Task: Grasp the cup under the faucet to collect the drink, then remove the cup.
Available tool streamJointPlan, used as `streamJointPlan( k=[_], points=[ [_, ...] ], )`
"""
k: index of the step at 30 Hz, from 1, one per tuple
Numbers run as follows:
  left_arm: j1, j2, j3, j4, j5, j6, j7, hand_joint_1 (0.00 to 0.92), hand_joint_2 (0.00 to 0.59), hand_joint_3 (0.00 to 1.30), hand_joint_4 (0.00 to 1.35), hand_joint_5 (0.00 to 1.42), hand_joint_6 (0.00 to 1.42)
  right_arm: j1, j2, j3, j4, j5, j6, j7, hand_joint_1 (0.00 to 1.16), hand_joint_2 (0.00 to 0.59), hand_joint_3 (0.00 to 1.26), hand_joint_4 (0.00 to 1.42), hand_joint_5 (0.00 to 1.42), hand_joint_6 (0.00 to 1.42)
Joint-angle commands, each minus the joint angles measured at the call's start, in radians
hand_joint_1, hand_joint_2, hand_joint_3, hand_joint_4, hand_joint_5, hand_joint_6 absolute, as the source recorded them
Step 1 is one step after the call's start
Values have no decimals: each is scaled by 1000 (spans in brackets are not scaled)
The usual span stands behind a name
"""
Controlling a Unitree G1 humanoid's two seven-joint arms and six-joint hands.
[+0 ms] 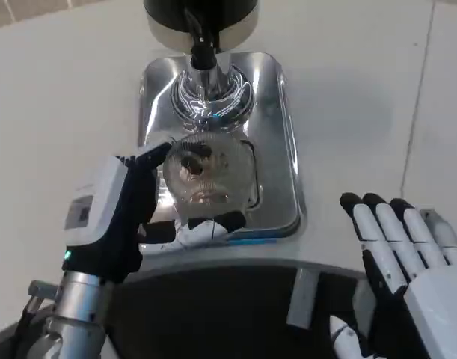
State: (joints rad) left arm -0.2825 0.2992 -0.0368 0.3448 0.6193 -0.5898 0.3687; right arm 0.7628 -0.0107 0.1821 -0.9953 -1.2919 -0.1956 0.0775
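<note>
Cup is held above steel tray, below faucet at its 12 o'clock. I see left hand gripping cup from 9 o'clock. Right hand spread, holding nothing. Cup contents unclear.

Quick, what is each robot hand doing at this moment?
Left robot hand: holding the clear cup above the metal tray.
Right robot hand: open, holding nothing.
</note>
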Motion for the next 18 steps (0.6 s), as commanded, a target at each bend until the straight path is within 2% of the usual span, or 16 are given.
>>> streamJointPlan(
  k=[1, 9, 18],
  points=[
    [-99, 16, -33, 149, 22, -15, 75, 651, 48, 1160, 1163, 1424, 1424, 33, 16, 6, -37, -15, 3, 19, 102, 586, 0, 0, 0, 0],
    [-280, 28, -68, 425, 7, -19, 170, 653, 49, 1160, 1163, 1424, 1424, 67, 34, 4, -52, -27, -9, 23, 109, 586, 0, 0, 0, 0],
    [-352, 29, -110, 553, 4, -35, 235, 658, 51, 1160, 1154, 1424, 1424, 77, 53, -12, -52, -23, -31, 19, 115, 586, 0, 0, 0, 0]
  ],
)
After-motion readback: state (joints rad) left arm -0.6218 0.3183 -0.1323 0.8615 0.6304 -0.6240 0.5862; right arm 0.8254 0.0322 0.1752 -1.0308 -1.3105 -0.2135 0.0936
